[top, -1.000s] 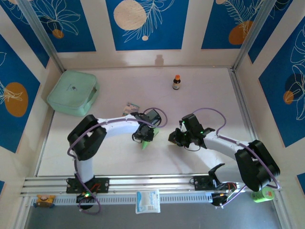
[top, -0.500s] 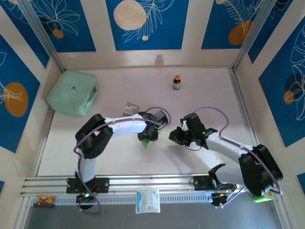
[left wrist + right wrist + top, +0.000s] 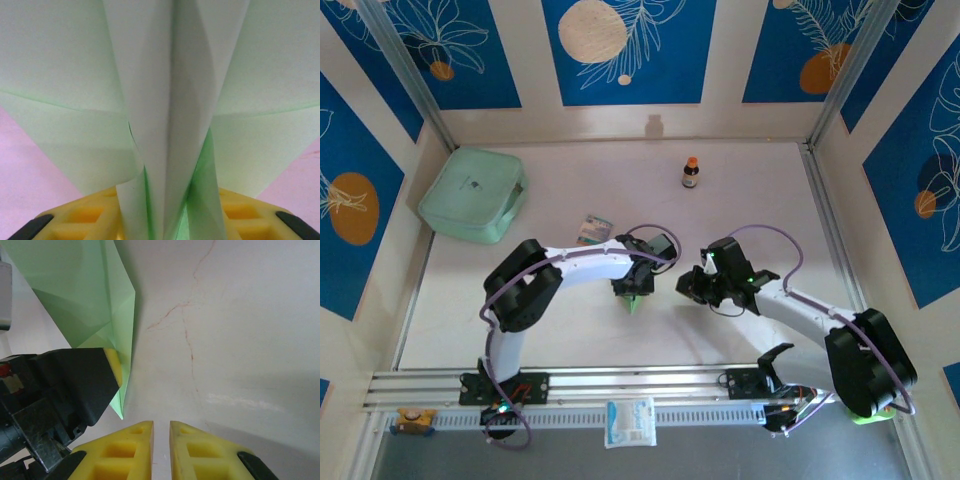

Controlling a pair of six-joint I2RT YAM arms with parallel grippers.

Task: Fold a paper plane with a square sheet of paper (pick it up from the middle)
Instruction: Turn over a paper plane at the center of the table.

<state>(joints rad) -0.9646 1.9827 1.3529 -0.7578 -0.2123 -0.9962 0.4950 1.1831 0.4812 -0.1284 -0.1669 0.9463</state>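
The paper plane is a slim pale lime-green dart at the table's middle, its tip pointing toward the near edge. My left gripper stands over it and is opening around its folded keel. In the left wrist view the paper plane rises between the two yellow fingers of my left gripper, its layers splayed and touching both. My right gripper hovers just right of it, fingers nearly together and empty. The right wrist view shows my right gripper with a thin gap, and the plane at upper left.
A mint-green plastic box sits at the back left. A small striped packet lies behind the left arm. A little brown bottle stands at the back. A white packet rests on the front rail.
The left gripper has stayed over the plane, and its jaws have eased wider. The right gripper has barely shifted.
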